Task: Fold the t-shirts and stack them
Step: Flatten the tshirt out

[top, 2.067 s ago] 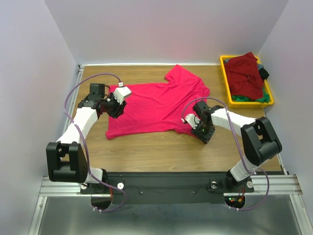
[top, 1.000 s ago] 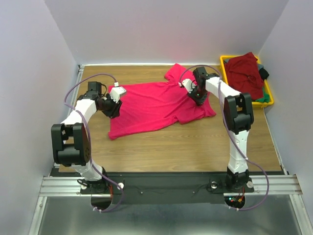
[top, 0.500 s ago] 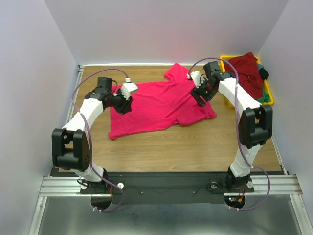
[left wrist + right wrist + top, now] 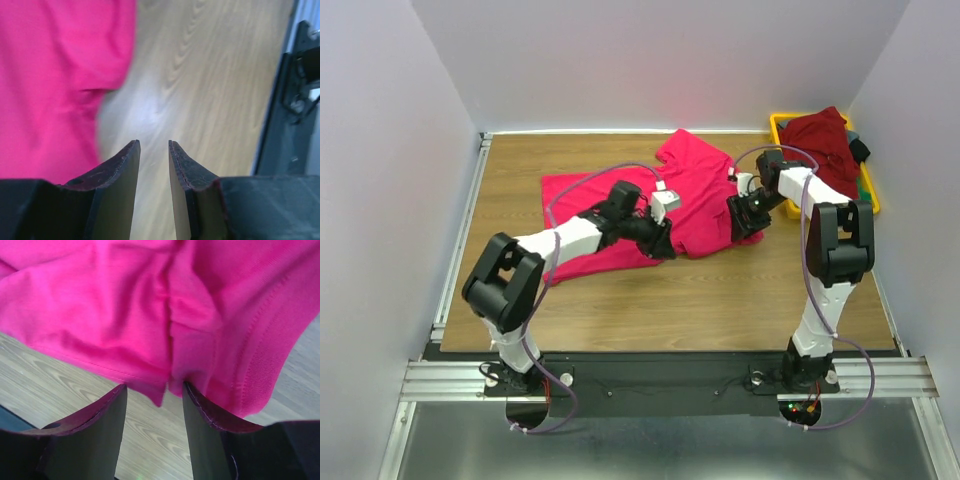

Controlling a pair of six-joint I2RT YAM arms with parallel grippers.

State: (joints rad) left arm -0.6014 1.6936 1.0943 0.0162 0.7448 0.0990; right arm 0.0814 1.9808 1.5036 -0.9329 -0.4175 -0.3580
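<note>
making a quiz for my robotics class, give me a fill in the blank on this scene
The crimson t-shirt lies on the ___ table. The maroon t-shirt lies on top in the ___ bin. The left gripper is open and holds ___.
Missing: wooden; yellow; nothing.

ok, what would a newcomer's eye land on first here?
The crimson t-shirt rumpled across the table, both arms reaching onto it: left gripper open over bare wood beside it, right gripper open at its hem. Then the yellow bin, far right corner, heaped with a maroon shirt.
</note>
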